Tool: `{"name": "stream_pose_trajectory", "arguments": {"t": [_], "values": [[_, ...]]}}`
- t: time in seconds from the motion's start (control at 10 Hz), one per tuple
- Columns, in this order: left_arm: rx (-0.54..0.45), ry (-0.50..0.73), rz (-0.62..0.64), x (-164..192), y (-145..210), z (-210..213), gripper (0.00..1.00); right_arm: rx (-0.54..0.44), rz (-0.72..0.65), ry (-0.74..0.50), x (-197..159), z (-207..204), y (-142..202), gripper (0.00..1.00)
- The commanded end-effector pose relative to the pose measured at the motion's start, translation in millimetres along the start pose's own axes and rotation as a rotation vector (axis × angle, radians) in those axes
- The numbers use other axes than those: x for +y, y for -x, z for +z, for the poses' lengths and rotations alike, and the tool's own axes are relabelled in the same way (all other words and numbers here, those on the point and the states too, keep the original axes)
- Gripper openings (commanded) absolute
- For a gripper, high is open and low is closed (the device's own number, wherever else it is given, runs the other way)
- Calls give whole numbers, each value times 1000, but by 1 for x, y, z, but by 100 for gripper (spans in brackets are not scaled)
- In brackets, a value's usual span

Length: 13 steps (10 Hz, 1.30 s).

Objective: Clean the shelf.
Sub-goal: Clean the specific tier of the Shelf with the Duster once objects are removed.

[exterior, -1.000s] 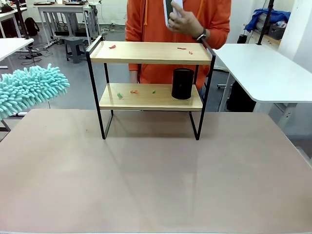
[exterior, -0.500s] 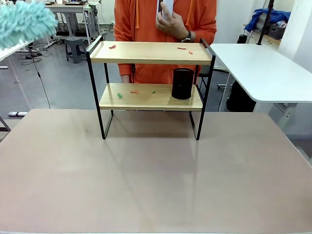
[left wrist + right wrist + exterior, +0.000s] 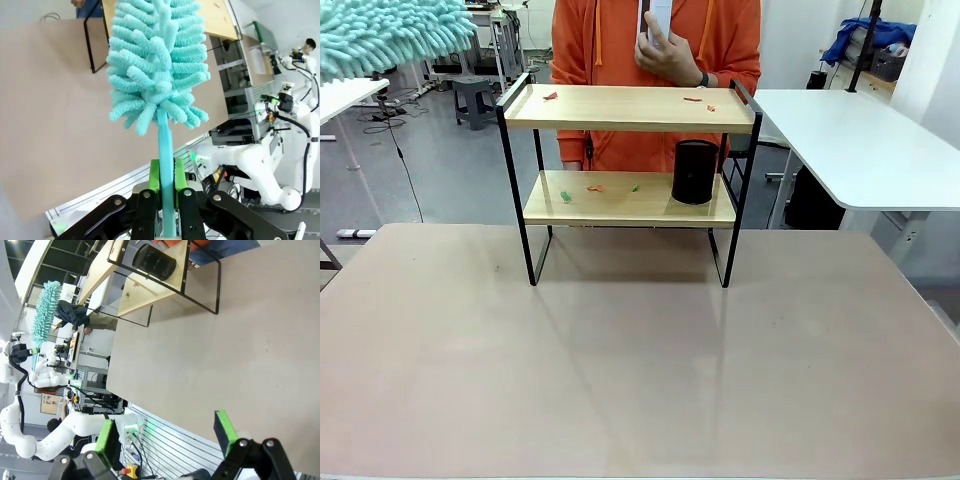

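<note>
left jaws: clamped on teal duster (image 3: 159,85) handle, fluffy head up at robot's left | right jaws: wide apart, empty, above counter (image 3: 640,370) | shelf (image 3: 630,108): upright, far mid-counter, scraps (image 3: 594,187) on both boards, black cylinder (image 3: 695,172) on lower board's right

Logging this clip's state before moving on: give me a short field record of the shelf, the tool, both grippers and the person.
shelf: two-tier shelf, upright at the far side of the table
top board: red scraps near both ends
lower board: black cylinder at right, red and green bits left of it
tool: teal duster, raised up and left of the shelf, not touching it
left gripper: shut on the duster's handle
right gripper: open, holding nothing, over the table
person: hand holds a white object behind the shelf
</note>
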State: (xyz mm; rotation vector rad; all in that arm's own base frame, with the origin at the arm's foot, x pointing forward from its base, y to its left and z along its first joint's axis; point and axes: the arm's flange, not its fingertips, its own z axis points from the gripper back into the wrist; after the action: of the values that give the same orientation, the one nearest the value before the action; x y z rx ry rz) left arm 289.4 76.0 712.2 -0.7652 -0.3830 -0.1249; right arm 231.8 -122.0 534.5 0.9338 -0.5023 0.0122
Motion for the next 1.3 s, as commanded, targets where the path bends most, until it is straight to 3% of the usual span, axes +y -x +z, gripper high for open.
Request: {"name": "stream_pose_trajectory", "arguments": {"t": [0.0,0.2,0.4,0.8,1.2], "values": [[11,-7,-11,-7,-7,-8,12,-9,24,-17,1,0,-2,100],[-78,31,32,-8,-3,-3,12,-9,24,-17,1,0,-2,100],[-156,-73,87,-35,-28,-18,12,-9,24,-17,1,0,-2,100],[-51,-173,80,-75,-80,-95,12,-9,24,-17,1,0,-2,100],[-27,-272,82,-87,-117,-171,12,-9,24,-17,1,0,-2,100]]}}
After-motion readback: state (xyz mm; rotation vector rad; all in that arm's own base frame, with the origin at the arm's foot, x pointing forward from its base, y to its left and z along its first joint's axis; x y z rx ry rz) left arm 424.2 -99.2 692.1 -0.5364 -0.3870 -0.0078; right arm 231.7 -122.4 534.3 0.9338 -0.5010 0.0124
